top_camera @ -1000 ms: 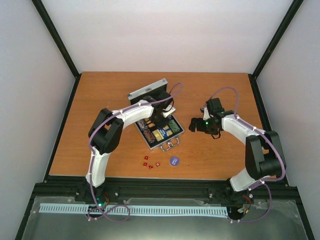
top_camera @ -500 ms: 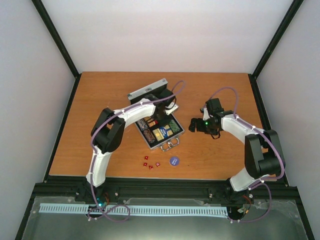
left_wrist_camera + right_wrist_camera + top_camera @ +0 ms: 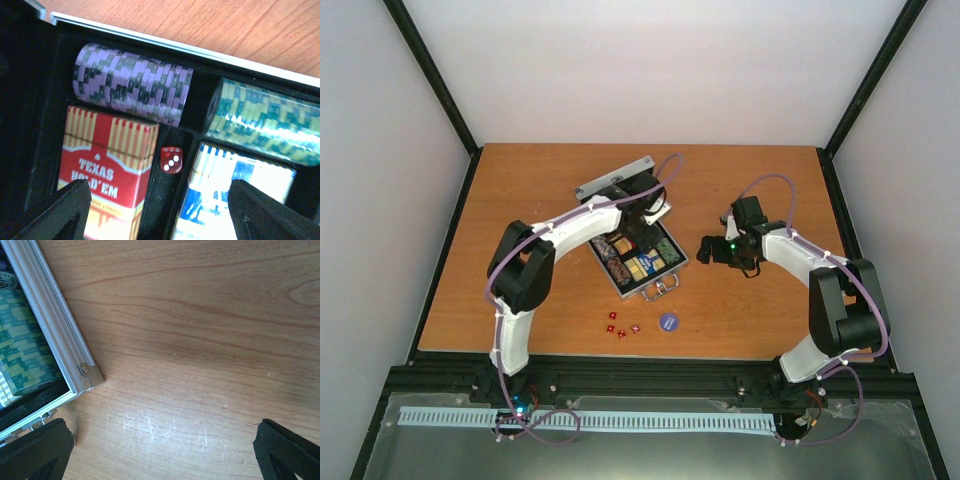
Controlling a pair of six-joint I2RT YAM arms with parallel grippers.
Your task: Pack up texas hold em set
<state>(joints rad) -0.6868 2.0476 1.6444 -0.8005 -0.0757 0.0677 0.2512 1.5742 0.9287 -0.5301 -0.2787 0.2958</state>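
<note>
Left gripper: spread wide, nothing pinched, poised low over the open case, one dark fingertip at each side of the wrist view. Under it, in the black lining: purple chip stack lying on its side along the far rim; green chip stack in the next bay beside it. Red card box marked TEXAS HOLD'EM sits just below the purple chips, and a blue-and-white box below the green ones. One red die, three white pips on the facing side, sits in the narrow slot between the two boxes. Right gripper: also released, holding nothing, over bare table near the case's corner; contact cannot be told. Top camera: case mid-table, lid raised on the far side, handle toward the arms. Loose dice, a small cluster, lie on the wood near the front edge. The blue-purple disc lies just to their right. Both are outside the case, well apart from either gripper.
</note>
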